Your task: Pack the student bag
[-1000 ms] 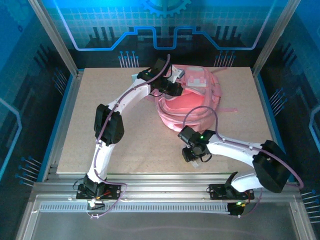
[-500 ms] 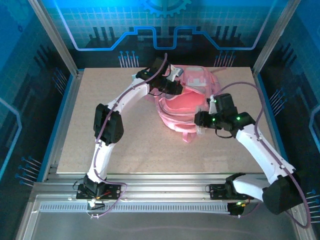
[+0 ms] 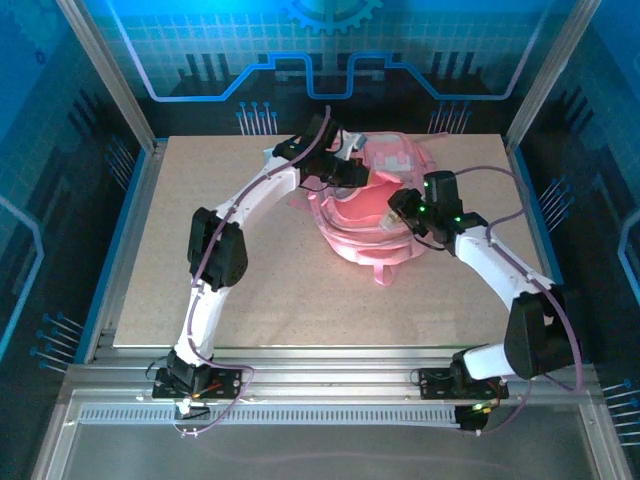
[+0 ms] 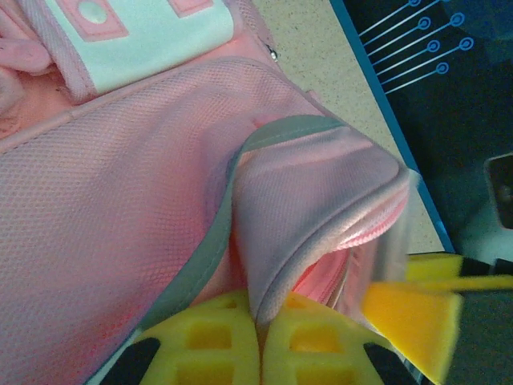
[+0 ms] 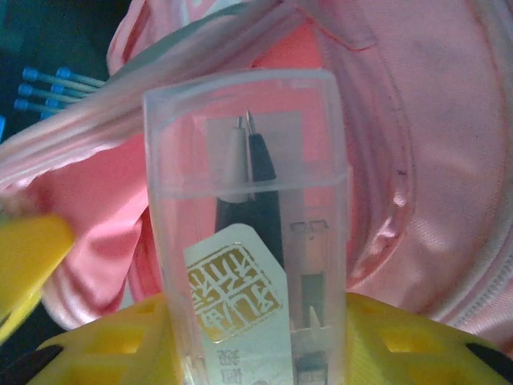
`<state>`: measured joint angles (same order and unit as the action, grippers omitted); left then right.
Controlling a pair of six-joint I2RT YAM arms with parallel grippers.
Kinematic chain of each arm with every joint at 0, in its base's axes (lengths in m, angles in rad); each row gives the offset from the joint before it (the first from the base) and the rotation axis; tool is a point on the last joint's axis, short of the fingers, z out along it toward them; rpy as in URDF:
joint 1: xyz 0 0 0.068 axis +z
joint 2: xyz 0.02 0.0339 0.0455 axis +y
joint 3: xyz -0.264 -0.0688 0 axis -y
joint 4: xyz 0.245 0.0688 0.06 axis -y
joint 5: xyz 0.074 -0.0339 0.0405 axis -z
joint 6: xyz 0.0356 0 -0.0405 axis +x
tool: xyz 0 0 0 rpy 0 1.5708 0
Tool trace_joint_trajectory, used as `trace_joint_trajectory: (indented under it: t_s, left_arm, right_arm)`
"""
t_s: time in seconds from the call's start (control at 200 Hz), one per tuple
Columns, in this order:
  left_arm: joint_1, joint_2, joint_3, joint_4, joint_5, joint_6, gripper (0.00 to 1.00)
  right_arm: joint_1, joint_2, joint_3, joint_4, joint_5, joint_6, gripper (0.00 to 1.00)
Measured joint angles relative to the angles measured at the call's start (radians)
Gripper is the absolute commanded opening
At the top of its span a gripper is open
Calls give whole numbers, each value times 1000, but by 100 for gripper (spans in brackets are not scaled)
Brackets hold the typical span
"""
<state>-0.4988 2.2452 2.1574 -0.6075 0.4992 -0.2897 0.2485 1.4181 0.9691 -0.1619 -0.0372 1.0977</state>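
1. The student bag lies on the table towards the far edge and a little right of centre, with its mouth gaping upward and a pink strap trailing off its near side.
2. The left pincer is at the bag's far-left rim. Its yellow fingers are pressed together on a fold of the pink mesh fabric edged with grey trim, so that part of the rim is held.
3. The bag's whitish patch sits just beyond that pinched fold, on the side of the bag away from the arms.
4. The right pincer is over the right side of the bag's mouth. It stands partly spread, clamped around a clear pen case.
5. The case points into the bag's opening, with pink lining all around its far end. Whether it touches the lining cannot be told.
6. Inside the case are dark pen tips, and a gold label lies nearer the pincer.
7. The two pincers are near each other across the bag's mouth, each glimpsed at the edge of the other's wrist view.
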Motion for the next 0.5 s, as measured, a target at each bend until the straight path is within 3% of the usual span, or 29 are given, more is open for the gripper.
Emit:
trace_joint_trajectory:
  t_s: [0.14,0.255,0.355,0.5]
  left_arm:
    - [-11,1,0,15,3,-18,0]
    - [-17,1,0,15,5,-27,0]
    - [-14,1,0,28,2,-31,0]
    - [-2,1,0,50,7,-45,0]
  right_arm:
    - [35,89,-8,136,38,139,42]
    - [56,182,37,186,33,206,54]
    - [63,229,61,224,26,258,79]
    - [62,235,66,223,27,274,82]
